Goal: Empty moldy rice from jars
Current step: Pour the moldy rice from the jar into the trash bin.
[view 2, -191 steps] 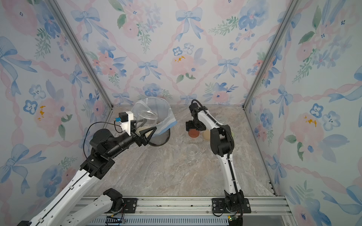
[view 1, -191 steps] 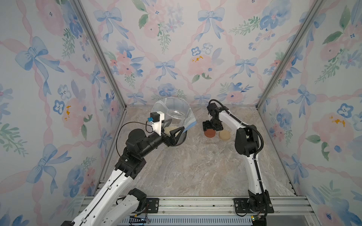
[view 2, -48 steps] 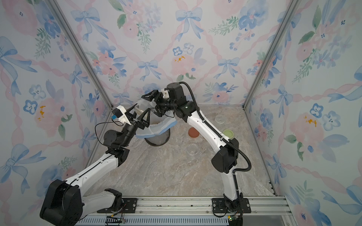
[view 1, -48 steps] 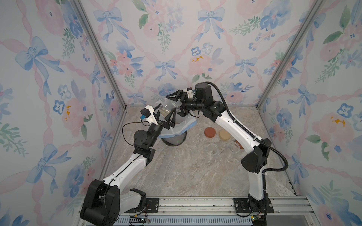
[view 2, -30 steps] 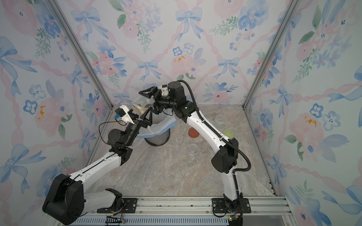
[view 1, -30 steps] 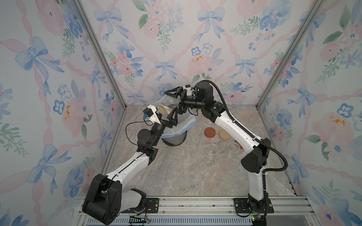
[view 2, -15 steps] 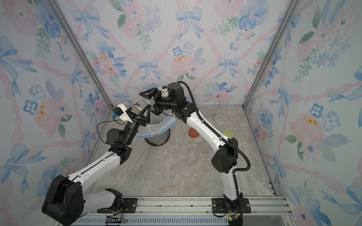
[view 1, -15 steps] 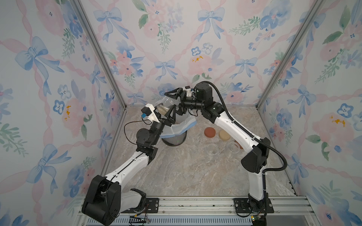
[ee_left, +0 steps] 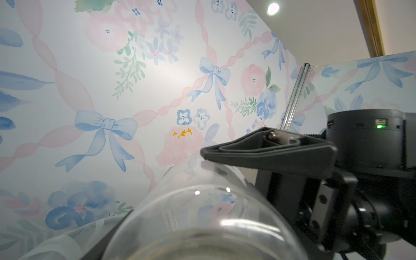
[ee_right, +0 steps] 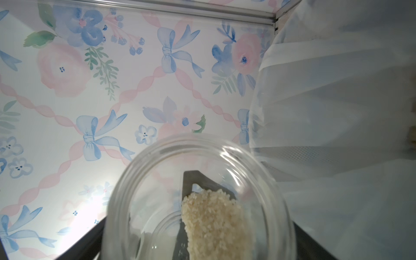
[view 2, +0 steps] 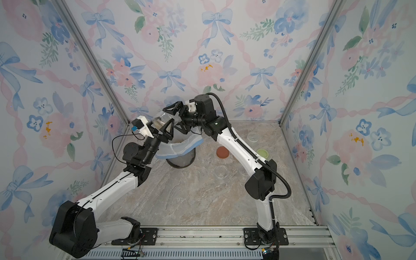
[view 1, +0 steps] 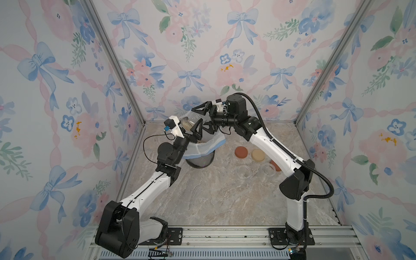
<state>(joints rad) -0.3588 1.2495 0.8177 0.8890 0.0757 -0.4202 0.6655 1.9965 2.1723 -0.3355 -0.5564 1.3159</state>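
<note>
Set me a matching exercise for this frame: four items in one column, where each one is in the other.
1 jar with rice
2 empty jar
3 rust-red lid
4 white liner

A flat on the table, beside the beige lid
B folded over the bin rim
C lifted off the table
D standing open on the table

Pairs: 1-C, 2-D, 3-A, 4-B

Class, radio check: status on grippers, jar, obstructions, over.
Left gripper shut on jar, raised at bin. Right gripper open at jar's mouth. Rice inside. Nothing blocking the pour.
</note>
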